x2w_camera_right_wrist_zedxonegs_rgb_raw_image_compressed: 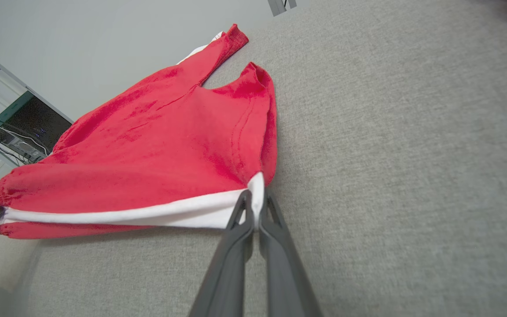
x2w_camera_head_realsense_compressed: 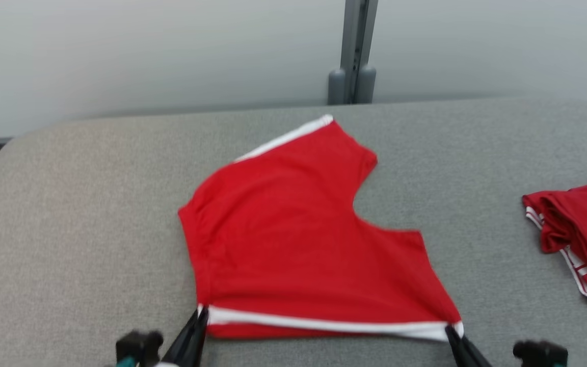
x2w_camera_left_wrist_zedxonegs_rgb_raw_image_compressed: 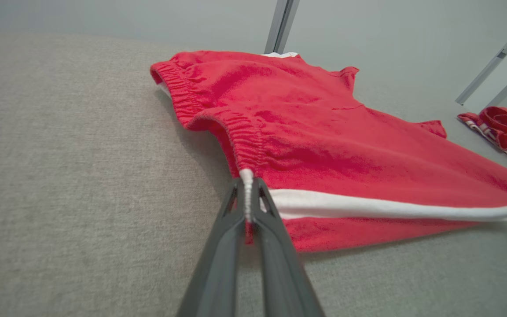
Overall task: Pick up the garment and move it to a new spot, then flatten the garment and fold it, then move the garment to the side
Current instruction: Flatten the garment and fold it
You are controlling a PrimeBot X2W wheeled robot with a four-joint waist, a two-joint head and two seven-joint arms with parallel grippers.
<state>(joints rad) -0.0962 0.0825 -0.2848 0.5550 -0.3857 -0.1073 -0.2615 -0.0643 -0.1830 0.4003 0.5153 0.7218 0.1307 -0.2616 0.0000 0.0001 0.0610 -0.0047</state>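
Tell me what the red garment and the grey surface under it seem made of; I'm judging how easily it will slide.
The red garment: soft knit fabric, matte, perhaps cotton or polyester; slightly fuzzy face, gathered elastic waistband, sewn white stripe. The grey surface: woven, upholstery-like cloth, matte; fine heathered weave and rounded, padded-looking corner. Exact fibres cannot be told.

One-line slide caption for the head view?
On a grey table, the left gripper and right gripper pinch the near corners of spread red shorts; another red garment lies at right.
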